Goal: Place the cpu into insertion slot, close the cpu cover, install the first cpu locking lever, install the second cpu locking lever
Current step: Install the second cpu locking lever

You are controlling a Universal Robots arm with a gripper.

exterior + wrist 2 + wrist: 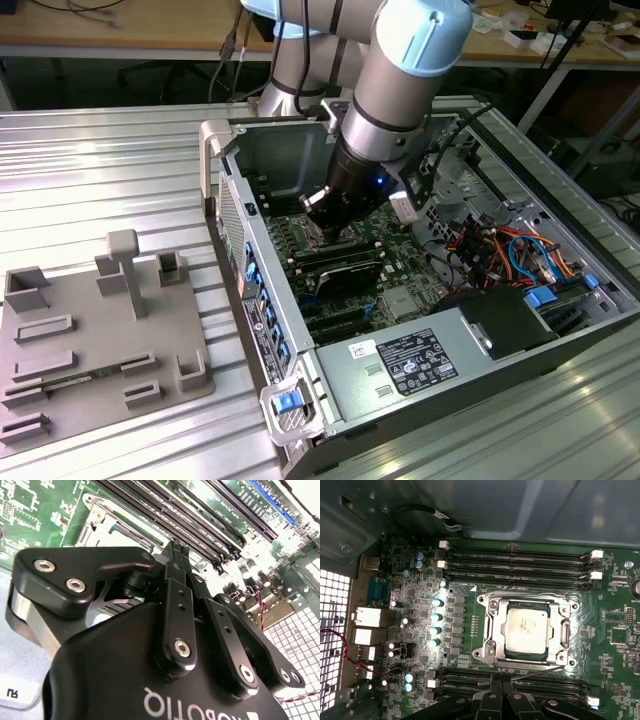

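Already the cpu (526,631) sits in the slot (492,630) on the green board (615,630), and the cover (565,632) lies flat around it, its silvery frame showing on all sides of the chip in the first wrist view. So the first two steps look done. A thin lever (535,671) runs along the socket edge nearest the gripper (501,686), slightly slanted; whether it is latched cannot be told, nor can the state of the other lever. In both wrist views the jaws are pressed together with nothing visible between them, their tips poised just beside that lever and the memory slots (520,560). In the exterior view the arm reaches down into the open case (215,150), the gripper (325,215) low over the board.
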